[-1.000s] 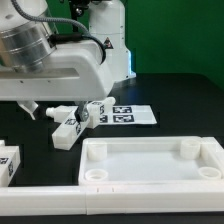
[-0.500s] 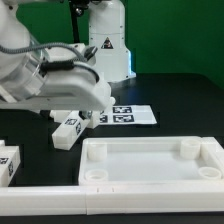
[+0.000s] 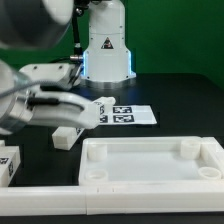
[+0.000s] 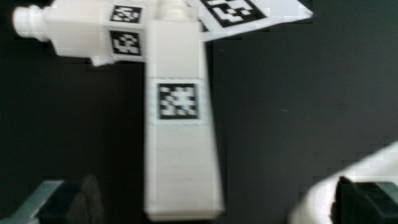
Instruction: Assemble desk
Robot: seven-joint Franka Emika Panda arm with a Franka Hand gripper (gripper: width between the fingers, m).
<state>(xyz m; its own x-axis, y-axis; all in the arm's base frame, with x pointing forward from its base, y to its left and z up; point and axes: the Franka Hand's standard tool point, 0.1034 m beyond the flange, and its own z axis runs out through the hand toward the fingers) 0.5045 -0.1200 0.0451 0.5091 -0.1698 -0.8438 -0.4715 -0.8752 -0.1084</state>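
The white tabletop panel (image 3: 150, 160) lies rim up at the exterior view's front right, with round sockets in its corners. Its edge shows in the wrist view (image 4: 361, 170). A long white leg (image 4: 178, 120) with a square tag lies on the black table, and its near end sits between my fingers. A second leg (image 4: 86, 38) lies across its far end. In the exterior view these legs (image 3: 68, 136) are partly hidden by my arm. A third leg (image 3: 8, 165) lies at the left edge. My gripper (image 4: 214, 205) is open and empty above the long leg's end.
The marker board (image 3: 132, 114) lies flat behind the legs and also shows in the wrist view (image 4: 240, 14). A long white border rail (image 3: 40, 196) runs along the front. The robot base (image 3: 107, 50) stands at the back.
My arm has swung lower and toward the exterior view's left and front. It now covers more of the legs next to the marker board. The parts have not moved.
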